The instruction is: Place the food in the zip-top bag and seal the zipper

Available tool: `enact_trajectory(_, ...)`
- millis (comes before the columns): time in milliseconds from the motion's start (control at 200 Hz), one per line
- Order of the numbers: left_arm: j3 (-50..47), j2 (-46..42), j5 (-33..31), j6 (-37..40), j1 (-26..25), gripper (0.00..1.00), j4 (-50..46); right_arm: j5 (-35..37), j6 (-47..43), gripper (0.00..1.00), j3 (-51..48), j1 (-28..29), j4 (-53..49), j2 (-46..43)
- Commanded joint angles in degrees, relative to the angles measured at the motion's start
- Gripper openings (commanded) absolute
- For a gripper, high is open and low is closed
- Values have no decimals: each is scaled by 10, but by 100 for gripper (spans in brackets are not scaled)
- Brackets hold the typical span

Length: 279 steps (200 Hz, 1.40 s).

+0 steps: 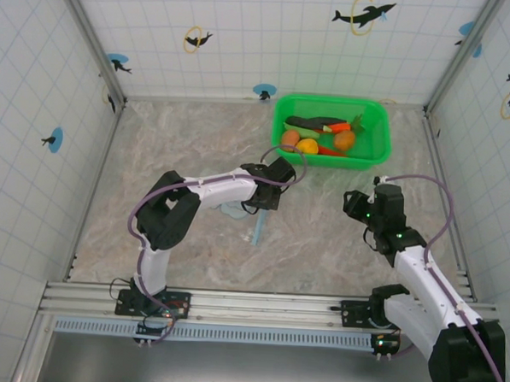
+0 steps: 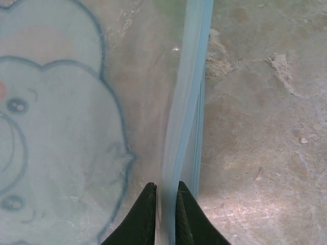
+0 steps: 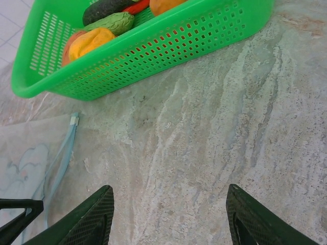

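Observation:
The food lies in a green basket [image 1: 373,133]: a dark eggplant [image 1: 314,122], a carrot [image 1: 340,127], a brownish oval [image 1: 290,140], a yellow fruit [image 1: 307,146] and a red chili [image 1: 328,150]. In the right wrist view the yellow fruit [image 3: 92,41] and a green piece [image 3: 112,23] show. The zip-top bag [image 1: 234,210] lies flat on the table, its elephant print [image 2: 61,127] facing up. My left gripper [image 2: 166,191] is shut on the zipper [image 2: 186,102] at the bag's edge. My right gripper [image 3: 168,196] hangs open over bare table, near the basket [image 3: 153,56].
The basket stands at the back right, close to the rear wall. White tiled walls close in the marbled table [image 1: 188,153] on three sides. The bag's corner [image 3: 25,158] and its zipper [image 3: 64,153] lie left of my right gripper.

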Motion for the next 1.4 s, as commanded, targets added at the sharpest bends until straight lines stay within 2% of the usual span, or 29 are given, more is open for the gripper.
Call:
enact_trajectory(0, -22, -17, 34, 15, 5, 3, 6, -5, -8, 60, -8, 5, 4, -10)
enact_trajectory(25, -27, -20, 39, 14, 7, 0, 8, -7, -9, 60, -6, 7, 3, -9)
enact_trajectory(255, -87, -84, 71, 23, 28, 0, 37, -30, -15, 60, 11, 26, 4, 4)
enact_trajectory(390, -129, -145, 109, 16, 44, 0, 56, -64, -23, 65, 24, 57, 25, 30)
enact_trajectory(435, -147, -169, 139, 6, 54, 0, 67, -69, -23, 65, 36, 64, 24, 42)
enact_trajectory(555, -224, -239, 266, -37, 111, 0, 135, -52, -33, 65, 77, 83, -2, 89)
enact_trajectory(716, -275, -310, 311, -66, 164, 0, 159, -75, -40, 66, 132, 87, 5, 164)
enact_trajectory(866, -306, -359, 331, -101, 202, 0, 177, 5, -70, 67, 247, 86, -40, 274)
enact_trajectory(986, -313, -390, 312, -99, 219, 0, 171, 42, -94, 67, 363, 65, -81, 379)
enact_trajectory(1126, -317, -416, 299, -90, 230, 0, 159, 58, -115, 68, 500, 54, -137, 498)
enact_trajectory(1276, -321, -437, 295, -89, 237, 0, 153, 7, -126, 69, 674, 37, -265, 639)
enact_trajectory(1391, -314, -455, 274, -82, 239, 0, 143, 28, -147, 69, 746, 46, -332, 694)
